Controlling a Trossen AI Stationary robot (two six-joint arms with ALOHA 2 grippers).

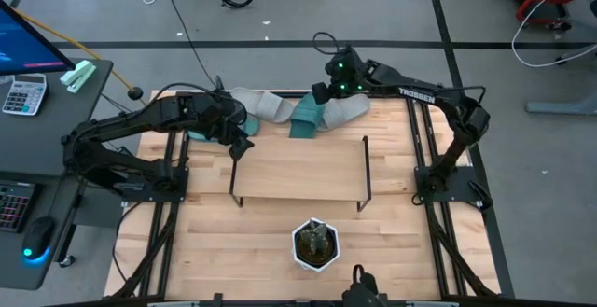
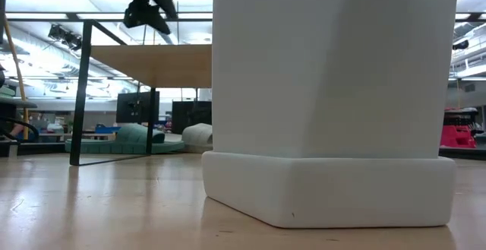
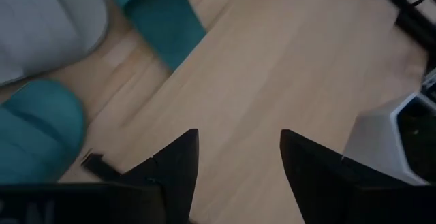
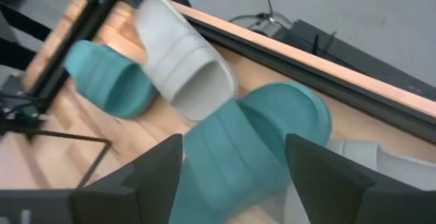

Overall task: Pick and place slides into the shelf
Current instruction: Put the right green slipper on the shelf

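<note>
- White planter (image 2: 334, 98): nearest the low camera, filling most of that view; in the high view it stands on the counter (image 1: 270, 242) near the front edge, holding a small green plant, well apart from the work.
- Shelf (image 1: 298, 169): light board on thin black legs, mid-counter. Its top is bare; no slide is on it yet.
- Slides: clustered at the counter's far edge, just behind the shelf. A teal slide overlaps a grey slide; a second grey one (image 1: 347, 107) lies beside it; another teal one (image 3: 37, 129) sits at the left end.
- Right end effector (image 4: 234, 157): fingers spread wide, empty, poised directly over the teal slide, apparently lining up a grasp on its strap.
- Left end effector (image 3: 238, 157): open, empty, above the shelf's left far corner.
- Obstruction: the overlapped grey slide may drag along when the teal one lifts.
</note>
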